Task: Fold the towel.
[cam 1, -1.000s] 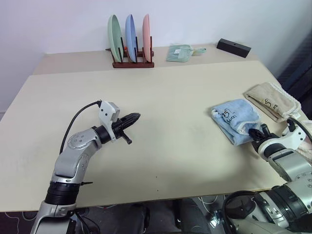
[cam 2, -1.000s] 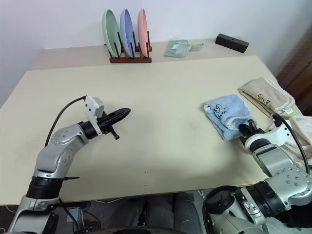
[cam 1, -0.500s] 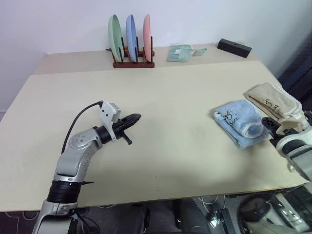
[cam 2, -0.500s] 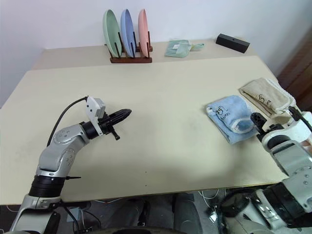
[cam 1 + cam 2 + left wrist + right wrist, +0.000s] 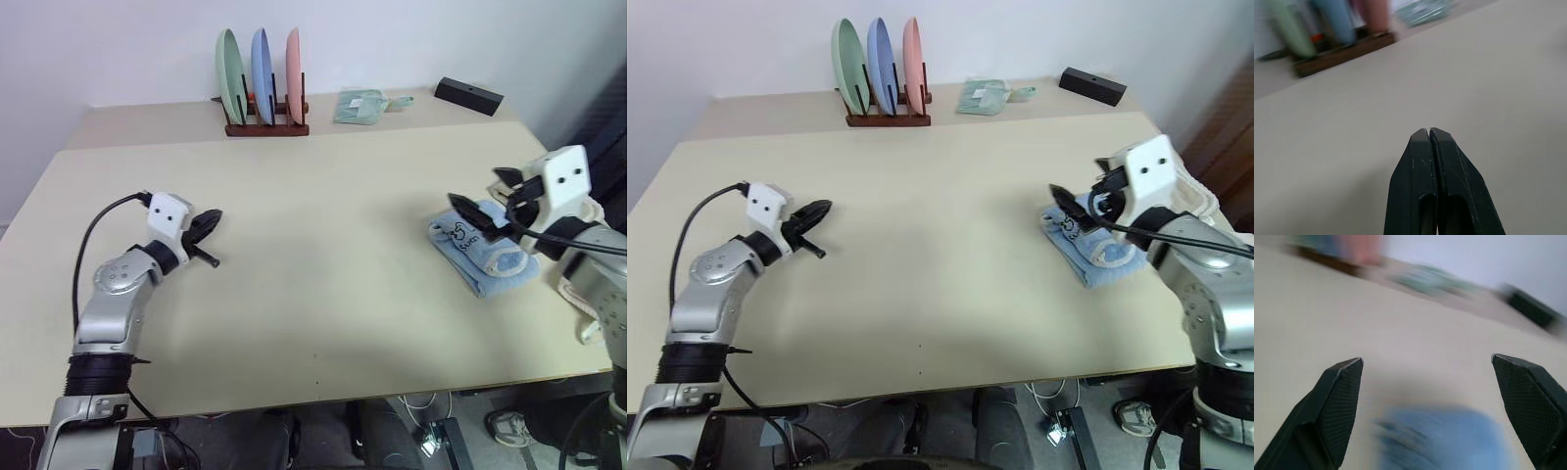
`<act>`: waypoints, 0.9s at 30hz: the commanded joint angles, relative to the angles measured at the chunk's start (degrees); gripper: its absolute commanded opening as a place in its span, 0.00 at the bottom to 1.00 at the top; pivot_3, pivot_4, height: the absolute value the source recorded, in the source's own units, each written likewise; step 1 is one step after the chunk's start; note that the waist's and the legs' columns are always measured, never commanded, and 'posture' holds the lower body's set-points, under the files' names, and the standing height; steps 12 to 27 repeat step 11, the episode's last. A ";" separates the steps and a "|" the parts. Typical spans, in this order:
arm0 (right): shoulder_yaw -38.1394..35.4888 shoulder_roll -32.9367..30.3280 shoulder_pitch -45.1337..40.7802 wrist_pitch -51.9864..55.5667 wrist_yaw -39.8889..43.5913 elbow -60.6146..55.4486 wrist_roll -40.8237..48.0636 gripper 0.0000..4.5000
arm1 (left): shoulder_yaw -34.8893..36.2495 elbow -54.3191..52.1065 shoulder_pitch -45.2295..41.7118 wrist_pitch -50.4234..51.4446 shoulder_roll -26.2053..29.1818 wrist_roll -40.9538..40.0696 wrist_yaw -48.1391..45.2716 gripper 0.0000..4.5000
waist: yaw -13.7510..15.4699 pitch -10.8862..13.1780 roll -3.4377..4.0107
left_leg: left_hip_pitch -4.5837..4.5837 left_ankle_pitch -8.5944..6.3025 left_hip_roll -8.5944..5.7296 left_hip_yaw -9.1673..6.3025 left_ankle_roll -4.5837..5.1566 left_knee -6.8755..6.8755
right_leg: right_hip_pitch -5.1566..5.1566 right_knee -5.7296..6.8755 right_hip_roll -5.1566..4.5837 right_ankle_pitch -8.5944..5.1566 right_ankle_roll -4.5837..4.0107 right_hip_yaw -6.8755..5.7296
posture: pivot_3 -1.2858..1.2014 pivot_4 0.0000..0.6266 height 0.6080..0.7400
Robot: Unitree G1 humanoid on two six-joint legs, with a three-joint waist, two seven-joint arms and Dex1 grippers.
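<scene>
Head views: light blue towel [image 5: 482, 245] lies bunched in a rough fold on the beige worktop [image 5: 323, 245], toward its right edge, small dark printed mark on the upper layer. Right tool [image 5: 487, 211] hangs well above the towel's back edge, fingers spread wide, nothing between them — not pinching the cloth. Beige towel [image 5: 1195, 201] sits just right of the blue one, mostly hidden behind the right wrist housing. Left tool [image 5: 208, 221] is well apart, over the bare left part of the worktop, fingers pressed together, empty. Back edge of the worktop: wooden plate rack [image 5: 265, 122] holding green, blue and pink plates on edge, a small mint-green dustpan-like tool to its right, then a black box [image 5: 469, 96] near the far right corner. All three are far from the towel, and nothing lies between the two arms.

Left wrist view: left tool's two black fingers [image 5: 1418, 186] are closed flush, tips meeting over bare worktop. The plate rack [image 5: 1344, 46] and mint-green tool [image 5: 1425, 11] show blurred beyond the tips — open surface in between.

Right wrist view: right tool's fingers [image 5: 1334, 406] stand wide apart with the towel [image 5: 1442, 438] as a blue blur below and between them, not touched by either finger as far as can be told. Beyond it, bare worktop, then the blurred mint-green tool [image 5: 1432, 279] and black box [image 5: 1530, 308] along the back.
</scene>
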 commanded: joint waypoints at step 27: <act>13.95 5.70 -9.10 -17.50 17.35 18.49 -7.84 0.95 | 7.07 -17.45 15.71 2.99 0.32 -0.39 5.50 0.00 | 1.16 0.02 -0.05 | 0.00 -0.02 -0.03 -0.03 0.03 0.03 | 0.01 0.00 -0.03 0.01 0.00 -0.01 | 0.52 0.24 0.94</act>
